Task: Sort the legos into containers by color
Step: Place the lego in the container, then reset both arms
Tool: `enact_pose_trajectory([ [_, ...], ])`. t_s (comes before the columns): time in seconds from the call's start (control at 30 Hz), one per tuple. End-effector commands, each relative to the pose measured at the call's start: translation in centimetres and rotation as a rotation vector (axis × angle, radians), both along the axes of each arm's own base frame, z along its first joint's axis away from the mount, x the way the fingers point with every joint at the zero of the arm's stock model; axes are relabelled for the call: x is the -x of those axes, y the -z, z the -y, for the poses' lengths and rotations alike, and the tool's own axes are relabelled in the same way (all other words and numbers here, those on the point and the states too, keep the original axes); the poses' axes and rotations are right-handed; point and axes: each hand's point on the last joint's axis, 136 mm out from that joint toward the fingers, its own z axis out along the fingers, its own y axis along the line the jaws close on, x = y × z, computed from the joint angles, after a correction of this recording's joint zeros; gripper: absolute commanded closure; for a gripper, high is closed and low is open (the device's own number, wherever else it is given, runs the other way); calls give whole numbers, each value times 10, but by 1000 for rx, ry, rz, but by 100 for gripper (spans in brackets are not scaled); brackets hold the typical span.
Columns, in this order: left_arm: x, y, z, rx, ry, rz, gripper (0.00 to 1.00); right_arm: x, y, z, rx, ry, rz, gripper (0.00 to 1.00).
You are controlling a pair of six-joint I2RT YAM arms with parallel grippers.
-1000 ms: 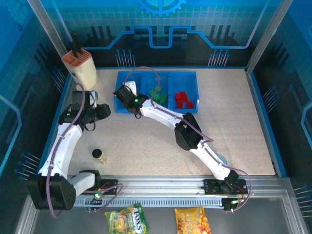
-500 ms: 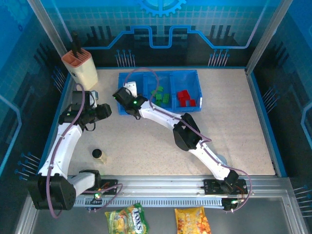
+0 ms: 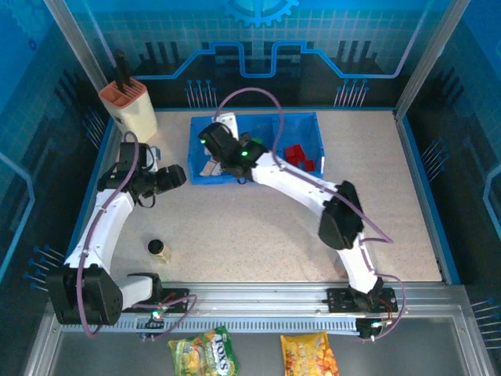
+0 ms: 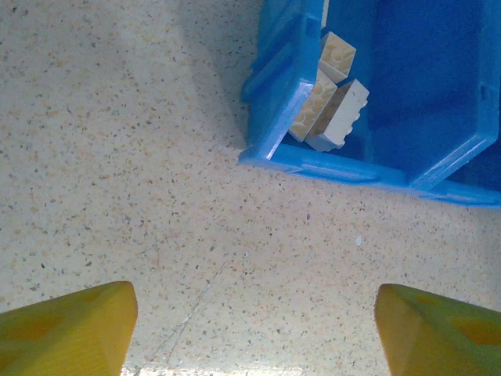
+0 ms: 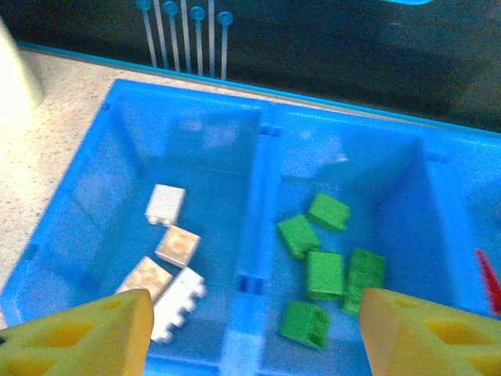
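— What does each cam give you?
— Right wrist cam looks down into the tray [image 5: 188,129]; four cream bricks [image 5: 168,258] in the left compt., five green bricks [image 5: 323,274] in the middle one; the right compt. is cut off there, just a red sliver at the edge. Overhead gives me the red bricks [image 3: 296,158] in full, in that right compt. Left wrist cam sees the tray's near-left corner from outside; cream bricks heaped against the wall.
— Fingers?
— Right gripper [image 5: 250,338]: yellow tips spread wide, nothing between; it hangs above the tray, approx. over the left divider. Left gripper [image 4: 250,333]: spread wide too, empty, well above the bare table [image 4: 156,196] just outside that corner.
— Any writing?
— A green-and-yellow snack packet [image 3: 205,352] and an orange one [image 3: 309,354] lie in front of the rail [image 3: 258,296]; the green-and-yellow one has lettering, too small for me to read.
— Surroundings?
— Table is speckled beige w/ a blue border; an orange-and-cream knife block [image 3: 129,106] at the far-left corner; a small dark-capped bottle [image 3: 158,249] near-left, well apart from the tray. Walls are blue panels w/ circuit-style lines and a gear outline; aluminium posts at the corners.
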Motion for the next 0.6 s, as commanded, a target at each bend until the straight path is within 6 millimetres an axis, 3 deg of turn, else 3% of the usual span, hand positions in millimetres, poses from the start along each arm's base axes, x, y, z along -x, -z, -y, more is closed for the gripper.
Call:
enact_pose_trajectory([
  [0.0, 0, -9, 1, 43, -22, -23, 11, 6, -3, 46, 35, 9, -43, 25],
  [0.07, 0, -11, 1, 49, -32, -28, 1, 12, -3, 76, 40, 22, -69, 17],
  [0.17, -1, -12, -2, 42, -55, -24, 1, 22, 2, 126, 56, 67, -114, 0],
  [0.33, -9, -4, -20, -42, -126, -13, 1, 38, 19, 202, 51, 145, -180, 0],
  [0.57, -24, 8, -60, -228, -267, 146, 1, 56, 53, 303, 136, 266, -186, 0],
])
